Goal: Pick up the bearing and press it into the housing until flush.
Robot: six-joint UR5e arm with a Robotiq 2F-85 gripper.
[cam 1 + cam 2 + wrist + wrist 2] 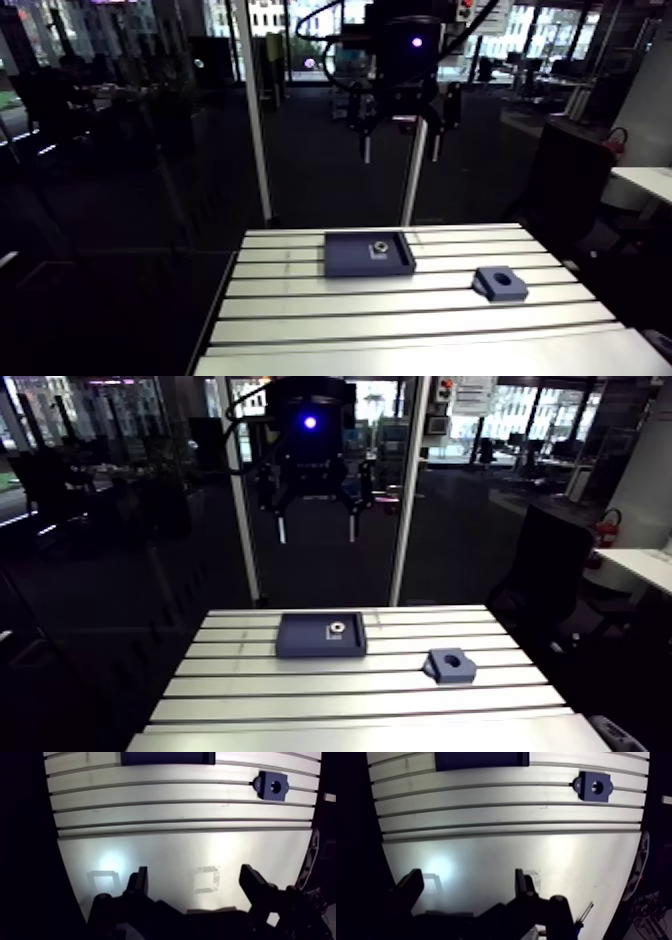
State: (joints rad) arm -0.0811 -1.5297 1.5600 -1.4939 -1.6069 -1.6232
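A small silver ring, the bearing (380, 247), lies inside a shallow dark blue tray (350, 262) on the far middle of the slotted table. The dark blue housing (500, 283), a block with a round bore, sits to the tray's right and a little nearer. My gripper (400, 152) hangs high above the table's near end, well clear of both. In the wrist view its two fingers (140, 881) stand wide apart with nothing between them. The housing (271, 786) and an edge of the tray (167, 757) show far ahead of the gripper (196, 881).
The slotted aluminium table (400, 310) ends in a smooth plate (175, 857) under the gripper. Two upright white posts (255, 110) stand behind the table's far edge. A dark chair (545, 566) is off the table's right side.
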